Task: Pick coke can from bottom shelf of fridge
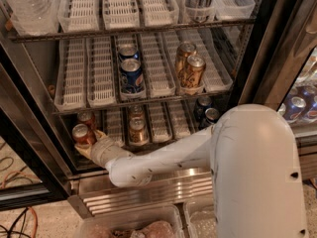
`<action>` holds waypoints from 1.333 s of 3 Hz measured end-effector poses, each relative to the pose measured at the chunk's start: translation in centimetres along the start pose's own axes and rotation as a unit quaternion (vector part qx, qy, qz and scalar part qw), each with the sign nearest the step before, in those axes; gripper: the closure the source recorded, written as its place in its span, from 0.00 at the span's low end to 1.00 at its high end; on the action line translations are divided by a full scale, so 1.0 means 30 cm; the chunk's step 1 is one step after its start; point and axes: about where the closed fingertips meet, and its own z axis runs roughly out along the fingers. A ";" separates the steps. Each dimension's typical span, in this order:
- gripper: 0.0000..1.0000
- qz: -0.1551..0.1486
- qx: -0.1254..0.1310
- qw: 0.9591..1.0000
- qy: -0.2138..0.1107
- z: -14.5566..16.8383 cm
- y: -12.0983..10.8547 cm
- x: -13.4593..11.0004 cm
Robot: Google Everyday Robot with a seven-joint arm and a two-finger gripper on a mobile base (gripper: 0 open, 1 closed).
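The coke can, red with a silver top, stands at the front left of the bottom shelf of the fridge. My gripper reaches in from the right at the end of the white arm and is shut on the coke can, with yellowish fingers on either side of its lower body. A second red can stands just behind it in the same lane.
Gold-orange cans stand mid bottom shelf and dark cans at its right. The rack above holds blue Pepsi cans and tall gold cans. The dark door frame is close on the left. Clear bins sit below.
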 end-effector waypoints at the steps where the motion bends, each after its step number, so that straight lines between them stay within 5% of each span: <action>1: 1.00 -0.018 -0.025 0.999 -0.013 -0.007 0.021 -0.102; 2: 1.00 -0.051 -0.068 0.996 -0.006 -0.080 0.064 -0.172; 3: 1.00 -0.084 -0.105 0.990 0.044 -0.194 0.076 -0.158; 4: 1.00 -0.108 -0.114 0.983 0.099 -0.314 0.039 -0.113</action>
